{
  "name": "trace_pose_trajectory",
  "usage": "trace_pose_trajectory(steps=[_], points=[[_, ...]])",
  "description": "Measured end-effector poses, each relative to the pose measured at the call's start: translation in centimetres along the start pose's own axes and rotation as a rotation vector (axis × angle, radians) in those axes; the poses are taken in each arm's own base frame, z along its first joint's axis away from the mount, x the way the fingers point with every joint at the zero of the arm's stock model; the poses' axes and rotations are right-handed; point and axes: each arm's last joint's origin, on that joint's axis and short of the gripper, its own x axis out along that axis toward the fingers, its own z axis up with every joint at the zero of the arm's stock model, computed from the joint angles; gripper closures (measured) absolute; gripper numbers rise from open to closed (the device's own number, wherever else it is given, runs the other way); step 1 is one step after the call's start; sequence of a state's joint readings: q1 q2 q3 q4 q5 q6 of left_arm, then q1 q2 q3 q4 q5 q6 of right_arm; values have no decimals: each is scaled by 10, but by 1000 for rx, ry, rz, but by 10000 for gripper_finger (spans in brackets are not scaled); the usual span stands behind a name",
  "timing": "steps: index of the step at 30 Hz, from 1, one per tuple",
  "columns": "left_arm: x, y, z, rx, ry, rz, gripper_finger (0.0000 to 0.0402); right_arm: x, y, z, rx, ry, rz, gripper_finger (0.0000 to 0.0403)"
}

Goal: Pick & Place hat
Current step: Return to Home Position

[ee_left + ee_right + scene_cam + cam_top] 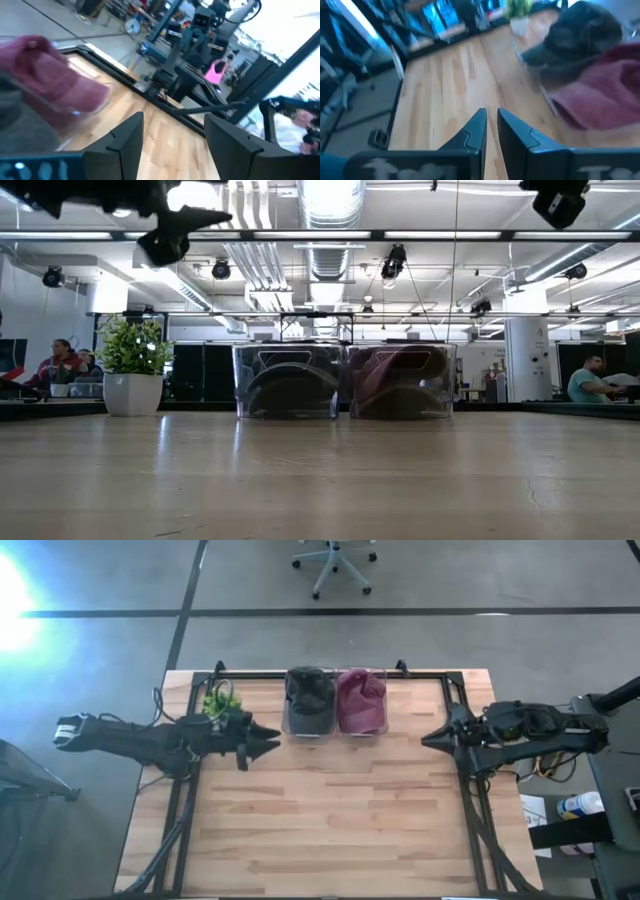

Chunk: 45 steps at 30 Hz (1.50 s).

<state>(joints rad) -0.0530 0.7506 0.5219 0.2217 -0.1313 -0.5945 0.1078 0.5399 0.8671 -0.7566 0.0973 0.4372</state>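
Note:
A dark grey hat (309, 700) and a maroon hat (361, 700) each sit in a clear bin, side by side at the middle of the table's far edge. In the low view the grey hat (287, 385) and maroon hat (400, 380) show through the bin walls. My left gripper (268, 743) hovers open above the table, just left of the grey hat's bin, pointing right. Its wrist view shows the maroon hat (50, 82) beyond the open fingers (172, 137). My right gripper (430, 738) hovers shut to the right of the maroon hat's bin, pointing left (492, 122).
A small potted plant (222, 700) stands at the far edge, left of the bins, close behind my left arm. A black frame (330, 673) runs around the table's far and side edges. Bare wood (330, 820) spreads across the near half. People sit in the room beyond.

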Motion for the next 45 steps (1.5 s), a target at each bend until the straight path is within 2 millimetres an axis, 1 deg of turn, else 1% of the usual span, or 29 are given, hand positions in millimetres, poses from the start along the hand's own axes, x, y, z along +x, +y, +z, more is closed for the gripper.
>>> trace_pose_trajectory(steps=[4,6,9,15,20,24,26,28,34,39,43,45], points=[[-15,13,-18,10,-38,-66,200,5,-9,-22,-8,-114,75,360],[-25,16,-21,18,-54,-105,200,8,-13,-31,-1,-179,117,360],[-39,21,-24,49,-55,-115,200,11,-20,-46,6,-251,127,360],[-70,25,-23,101,-62,-109,200,10,-32,-69,50,-343,146,360],[-90,29,-23,124,-86,-105,200,8,-39,-83,5,-446,178,360],[-96,34,-30,148,-108,-113,200,21,-41,-90,-13,-466,174,360],[-98,36,-33,145,-134,-126,200,29,-42,-92,-6,-503,162,360],[-94,44,-44,134,-91,-104,200,37,-44,-99,-6,-513,157,360],[-89,53,-58,121,-76,-81,200,51,-49,-111,-4,-613,194,360],[-84,63,-72,99,-47,-31,200,63,-54,-125,31,-568,174,360],[-79,72,-87,97,-1,-2,200,72,-58,-136,15,-458,127,360],[-78,73,-90,96,-8,-11,200,73,-59,-138,10,-431,120,360]])
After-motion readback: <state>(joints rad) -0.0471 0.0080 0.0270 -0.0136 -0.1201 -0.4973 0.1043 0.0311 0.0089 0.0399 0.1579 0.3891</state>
